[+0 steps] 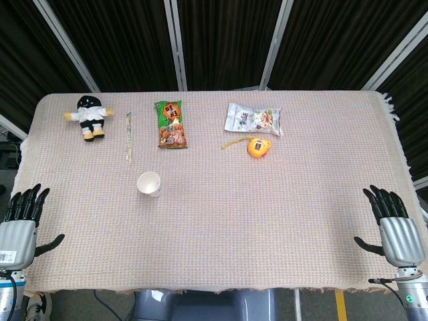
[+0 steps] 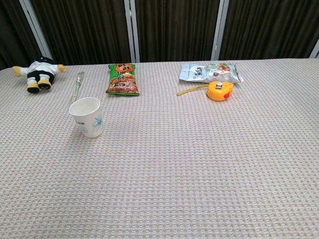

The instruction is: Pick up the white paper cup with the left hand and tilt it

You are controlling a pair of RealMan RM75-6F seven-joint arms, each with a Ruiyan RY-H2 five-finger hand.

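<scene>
On the counter's (image 1: pixel 214 267) left half the white paper cup (image 1: pixel 148 183) stands upright and untouched, well apart from the left robot hand (image 1: pixel 20 227), which hovers wide and empty above the near edge, so reaching, grasping, lifting and tilting all remain.

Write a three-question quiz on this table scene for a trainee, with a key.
1. True or false: the left hand already holds the paper cup.
2. What lies directly beyond the cup, toward the far edge? A) green snack bag B) tape measure C) stuffed toy
3. Fill in: the cup stands ____ on the tablecloth.

Key: 1 false, both the left hand and the right hand hover open above the near edge; 2 A; 3 upright.
</scene>
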